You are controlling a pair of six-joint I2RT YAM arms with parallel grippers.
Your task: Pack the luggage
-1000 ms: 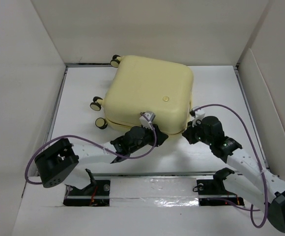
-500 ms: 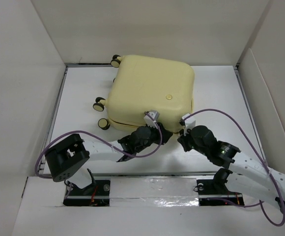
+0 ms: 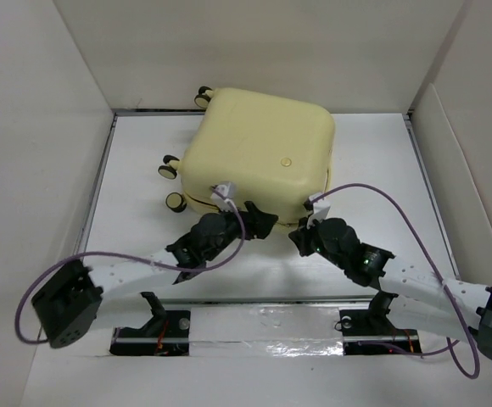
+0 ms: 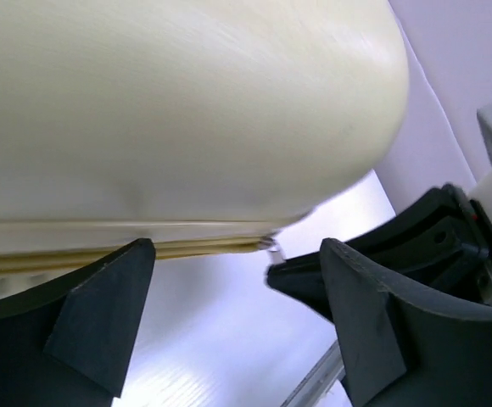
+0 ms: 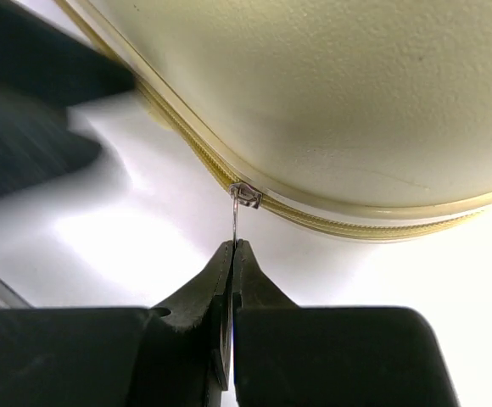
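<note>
Pale-yellow luggage [image 3: 259, 153] lies shut mid-table [image 3: 373, 170]; zipper pull [image 5: 236, 216] sits at 12 o'clock of the right gripper [image 5: 233, 248], pinched; seam [image 5: 356, 222] runs roughly 9-to-3; left gripper [image 4: 233, 259] spread beside near edge.

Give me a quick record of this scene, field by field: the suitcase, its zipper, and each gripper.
luggage: pale-yellow, shell shut, flat on the table
wheels: on its left side in the top view
zipper pull: on the near seam
right gripper: shut on the zipper pull
left gripper: open at the near edge, contact unclear
</note>
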